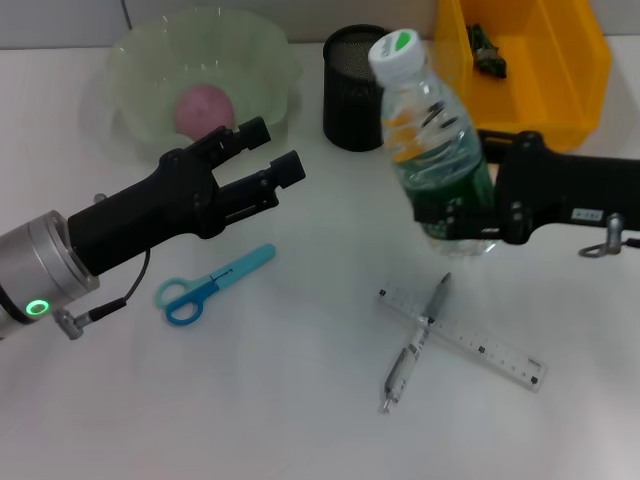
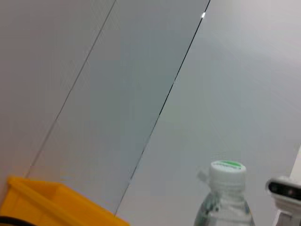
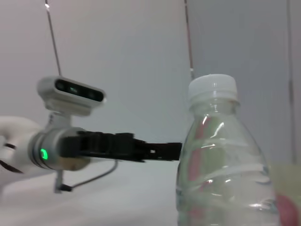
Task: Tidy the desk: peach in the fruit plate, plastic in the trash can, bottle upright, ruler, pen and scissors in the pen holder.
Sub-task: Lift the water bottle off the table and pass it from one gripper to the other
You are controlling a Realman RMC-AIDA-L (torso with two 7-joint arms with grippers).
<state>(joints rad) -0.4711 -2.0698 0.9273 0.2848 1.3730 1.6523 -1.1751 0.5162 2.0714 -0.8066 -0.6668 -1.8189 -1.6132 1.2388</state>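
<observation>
the right gripper (image 1: pixel 450 222) reaches in from the robot's right with its jaws closed around the lower body of the bottle (image 1: pixel 432 140), which stands upright with a slight lean, its white cap with a green top uppermost; whether its base touches the white worktop (image 1: pixel 300 400) cannot be told. in the right wrist view the bottle (image 3: pixel 221 160) fills the near side, clear with a white cap, and the other arm shows farther off. in the left wrist view only the bottle's cap and neck (image 2: pixel 226 188) appear, beside a corner of the yellow bin (image 2: pixel 51 202)

the left gripper (image 1: pixel 262 168) hangs above the worktop on the robot's left, its jaws parted with nothing between them, pointing toward the middle and just in front of the fruit plate (image 1: pixel 140 60). the peach (image 1: pixel 204 108) lies inside that pale green, wavy-edged plate

the scissors (image 1: pixel 210 285), with blue and teal handles, lie flat on the worktop near the left arm (closed, tips pointing toward the middle). the ruler (image 1: pixel 490 350), clear plastic, lies flat in front of the bottle, and the pen (image 1: pixel 412 350) lies across it, the two forming a cross

the pen holder (image 1: pixel 352 92), a black mesh cup, stands at the back between the fruit plate and the yellow bin (image 1: pixel 560 90), just behind the bottle. a small dark object (image 1: pixel 487 52) lies inside the bin; what it is cannot be told
</observation>
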